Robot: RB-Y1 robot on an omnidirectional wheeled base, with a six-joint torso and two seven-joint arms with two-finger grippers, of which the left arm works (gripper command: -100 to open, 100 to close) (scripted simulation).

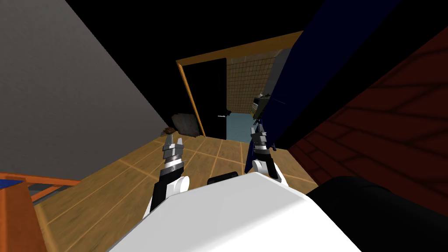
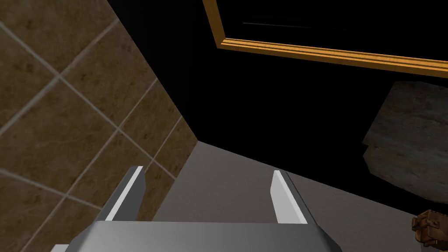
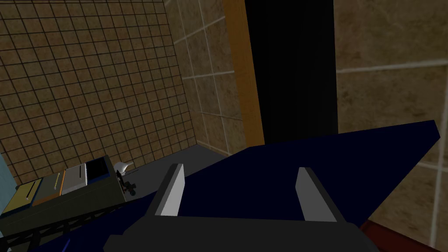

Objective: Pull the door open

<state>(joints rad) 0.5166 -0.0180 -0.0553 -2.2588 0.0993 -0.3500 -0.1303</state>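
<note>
A dark navy blue door leaf [image 1: 302, 74] stands swung towards me on the right of an orange wooden door frame [image 1: 190, 94]. A black panel [image 1: 210, 98] with a small light handle [image 1: 222, 116] takes up the left half of the opening. My right gripper [image 1: 257, 130] is at the blue leaf's lower near edge. In the right wrist view it [image 3: 238, 188] is open, with the blue leaf [image 3: 306, 166] spread just beyond its fingers. My left gripper [image 1: 173, 141] hangs open over the tiled floor, apart from the door, and holds nothing [image 2: 205, 192].
A grey-brown slab [image 1: 186, 124] leans on the wall left of the frame, with a small brown object [image 1: 168, 131] beside it. Through the opening stands a cabinet with drawers [image 3: 61, 188] against a tiled wall. A dark red brick wall [image 1: 385, 131] is at my right, orange furniture [image 1: 17, 205] at my left.
</note>
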